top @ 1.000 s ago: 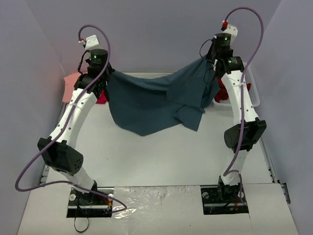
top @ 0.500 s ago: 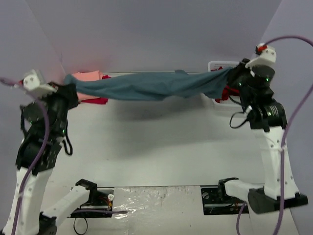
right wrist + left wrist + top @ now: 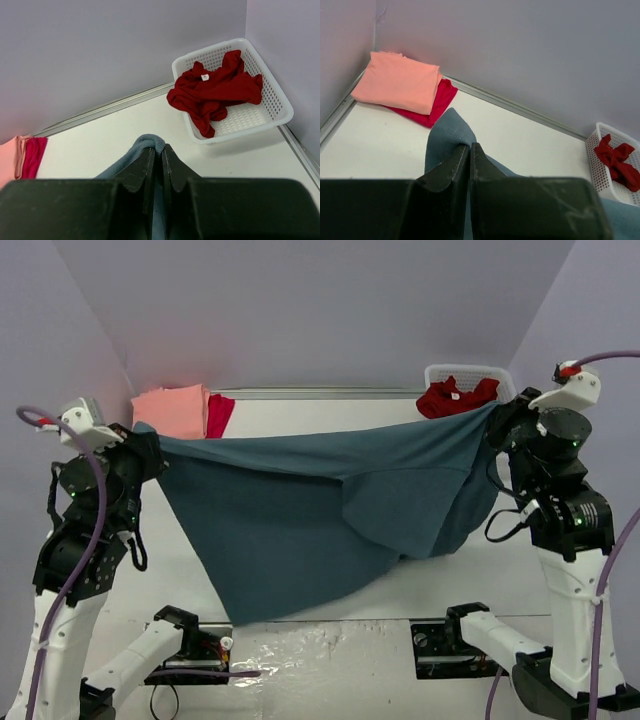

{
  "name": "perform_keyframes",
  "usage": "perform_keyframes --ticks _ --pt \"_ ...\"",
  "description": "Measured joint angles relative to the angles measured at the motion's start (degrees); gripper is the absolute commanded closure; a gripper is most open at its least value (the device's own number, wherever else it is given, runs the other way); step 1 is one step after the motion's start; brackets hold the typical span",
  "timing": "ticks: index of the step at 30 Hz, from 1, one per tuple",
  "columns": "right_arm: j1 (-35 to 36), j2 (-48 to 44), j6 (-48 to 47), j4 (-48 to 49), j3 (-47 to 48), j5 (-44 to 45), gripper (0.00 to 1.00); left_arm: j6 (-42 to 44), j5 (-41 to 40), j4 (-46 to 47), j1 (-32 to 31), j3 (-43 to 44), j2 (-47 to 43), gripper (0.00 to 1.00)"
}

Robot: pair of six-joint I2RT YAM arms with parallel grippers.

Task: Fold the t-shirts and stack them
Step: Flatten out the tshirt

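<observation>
A large slate-blue t-shirt (image 3: 320,515) hangs spread in the air between my two arms, its lower edge drooping toward the table's near side. My left gripper (image 3: 148,445) is shut on its left corner (image 3: 451,131), and my right gripper (image 3: 500,412) is shut on its ribbed edge (image 3: 148,141). A folded salmon-pink t-shirt (image 3: 397,82) lies on a crimson t-shirt (image 3: 436,102) in the far left corner. A dark red t-shirt (image 3: 215,90) sits crumpled in the basket.
The white lattice basket (image 3: 272,107) stands at the far right corner against the wall. Grey walls close in the table on three sides. A metal rail (image 3: 520,107) runs along the table's far edge.
Both arms swung outward and toward the near side, pulling the blue shirt from a taut band at the back into a wide hanging sheet over the table's middle.
</observation>
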Motion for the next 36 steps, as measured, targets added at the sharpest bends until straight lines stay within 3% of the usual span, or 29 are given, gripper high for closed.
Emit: perform_keyframes --ticks 6,12,17,21,23,26,29,30,31,33,35,36 --pt "0.0 10.4 -0.2 1.8 1.9 2.1 1.00 0.5 -0.7 3.7 0.1 0.0 9.6 0.98" --pt "0.0 28.6 -1.1 4.8 7.1 2.0 1.00 0.7 1.4 8.9 3.0 3.3 26.0 0.98" --pt "-0.2 45.3 -1.7 5.5 22.9 -0.1 1.00 0.9 5.0 8.4 6.0 17.2 43.3 0.98" --pt "-0.8 53.2 -2.4 3.8 38.1 -2.2 1.00 2.0 7.2 5.7 6.8 34.4 51.5 0.98" --pt "-1.3 53.7 -2.5 3.2 42.5 -3.0 1.00 2.6 8.0 4.8 6.8 40.2 51.8 0.98" --pt "-1.6 49.6 -2.6 3.5 41.6 -3.5 1.00 2.8 8.8 4.9 6.8 41.2 46.8 0.98" --pt "-1.7 39.4 -2.6 5.2 30.2 -4.1 1.00 2.4 9.2 8.3 6.9 28.1 33.8 0.94" --pt "-1.7 35.3 -2.4 5.4 25.2 -4.3 0.98 2.1 9.2 8.8 6.9 22.9 29.3 0.68" --pt "-1.7 31.0 -2.3 6.7 19.5 -4.5 0.65 1.4 9.3 9.6 6.9 16.2 23.3 0.64" --pt "-1.7 22.4 -1.3 7.3 8.7 -4.6 0.37 -0.2 9.6 11.1 6.9 4.6 14.3 0.59" --pt "-1.6 14.7 -0.7 7.7 -0.2 -4.7 0.06 -1.4 9.5 10.5 6.9 -5.3 5.7 0.37" --pt "-1.7 11.6 -0.3 7.0 -3.1 -4.7 0.04 -2.0 9.2 10.1 6.9 -9.0 2.2 0.36"
